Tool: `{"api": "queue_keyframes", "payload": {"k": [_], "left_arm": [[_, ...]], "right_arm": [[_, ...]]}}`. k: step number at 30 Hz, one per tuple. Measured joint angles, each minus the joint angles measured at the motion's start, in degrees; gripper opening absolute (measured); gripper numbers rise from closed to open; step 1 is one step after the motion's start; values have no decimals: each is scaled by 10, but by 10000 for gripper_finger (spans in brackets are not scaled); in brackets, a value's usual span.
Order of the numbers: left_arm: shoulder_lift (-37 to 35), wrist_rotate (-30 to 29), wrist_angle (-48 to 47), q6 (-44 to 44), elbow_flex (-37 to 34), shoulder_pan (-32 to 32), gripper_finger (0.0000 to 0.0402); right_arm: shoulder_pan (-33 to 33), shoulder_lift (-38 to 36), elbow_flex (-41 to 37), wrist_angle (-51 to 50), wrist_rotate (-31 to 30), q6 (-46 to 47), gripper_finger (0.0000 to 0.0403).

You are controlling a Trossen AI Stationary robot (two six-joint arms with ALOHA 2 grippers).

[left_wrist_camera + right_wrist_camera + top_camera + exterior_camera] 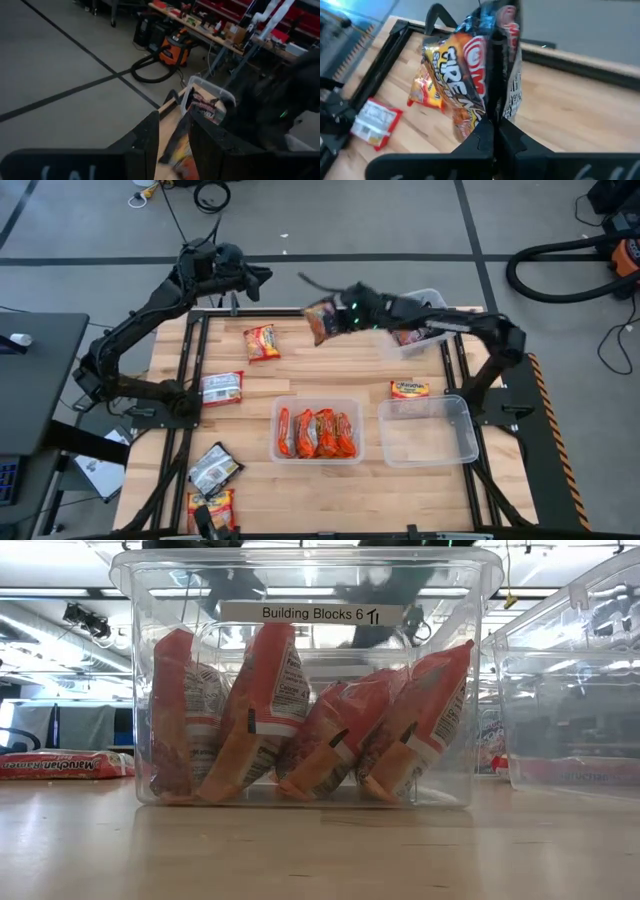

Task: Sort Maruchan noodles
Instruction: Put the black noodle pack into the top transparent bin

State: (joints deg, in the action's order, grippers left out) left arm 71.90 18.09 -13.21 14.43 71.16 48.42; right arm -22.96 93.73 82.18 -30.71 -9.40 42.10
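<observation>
The table (pixel 330 365) lies below the right gripper (pixel 338 312), which is clamped on a dark noodle packet (pixel 465 85) held up in the air. A bin (pixel 318 430) of orange packets sits nearer the front. The left gripper (pixel 172 135), fingers narrowly apart and empty, waits at the far edge.
</observation>
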Motion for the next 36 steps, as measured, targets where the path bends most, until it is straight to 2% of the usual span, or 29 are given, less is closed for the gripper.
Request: {"api": "queue_keyframes", "payload": {"k": [5, 8, 11, 17, 20, 23, 30, 32, 36], "left_arm": [[0, 2, 13, 17, 0, -3, 107], [1, 1, 13, 26, 0, -10, 107], [1, -1, 13, 42, 0, -12, 107], [1, -3, 13, 18, 0, -11, 107], [1, -3, 14, 16, 0, -11, 107], [1, -2, 27, 16, 0, -12, 107], [-10, 16, 12, 52, 0, -3, 108], [-23, 36, 3, 43, 1, -1, 108], [-57, 41, -8, 13, 1, -11, 108]], "right_arm": [[-21, -29, 126, -202, -12, -43, 4], [-43, -43, 170, -314, -62, -50, 4], [-73, -56, 175, -389, -111, -42, 4], [-130, -57, 134, -486, -124, -33, 5], [-148, -57, 91, -501, -124, -28, 5], [-161, -58, 41, -488, -99, -26, 5], [-176, -57, -94, -358, -90, -17, 6], [-180, -57, -122, -333, -92, -13, 6], [-193, -57, -156, -309, -104, -9, 6]]}}
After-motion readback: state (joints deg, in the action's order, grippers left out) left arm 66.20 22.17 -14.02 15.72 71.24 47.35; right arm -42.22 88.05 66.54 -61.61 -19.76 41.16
